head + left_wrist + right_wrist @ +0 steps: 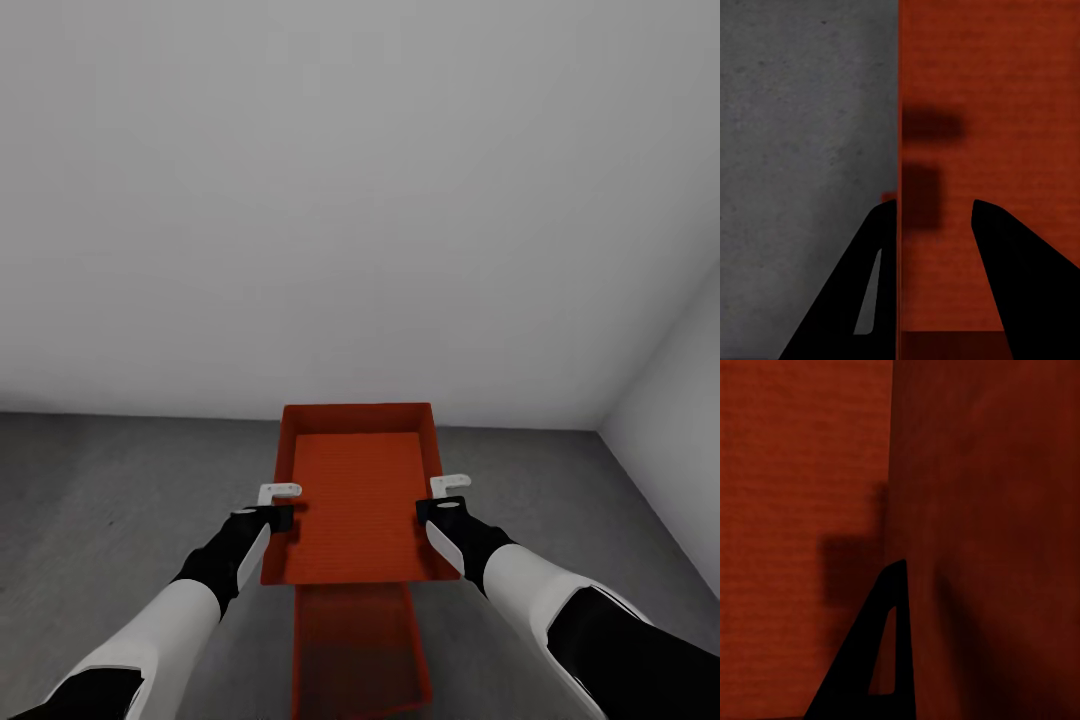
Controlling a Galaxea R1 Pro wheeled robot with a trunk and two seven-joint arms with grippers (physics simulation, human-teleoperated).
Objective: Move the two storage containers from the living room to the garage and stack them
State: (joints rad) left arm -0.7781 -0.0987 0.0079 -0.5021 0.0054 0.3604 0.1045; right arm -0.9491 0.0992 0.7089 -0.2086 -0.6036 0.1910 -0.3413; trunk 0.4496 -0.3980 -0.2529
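Note:
In the head view, one orange-red storage container (360, 495) hangs level in the air between my two arms. My left gripper (280, 505) is shut on its left wall and my right gripper (447, 498) on its right wall. The second storage container (360, 640) lies in shadow on the garage floor (110, 500), under the near end of the held one and closer to me. The left wrist view has my left gripper (928, 206) astride the container wall (898, 112), with grey concrete beside it. In the right wrist view, one black finger (881, 645) lies inside against the container wall (982, 510).
A plain white-grey wall (350, 200) rises just beyond the containers. A second wall (675, 400) meets it in a corner at the right. Dark grey concrete stretches out on both sides of the containers.

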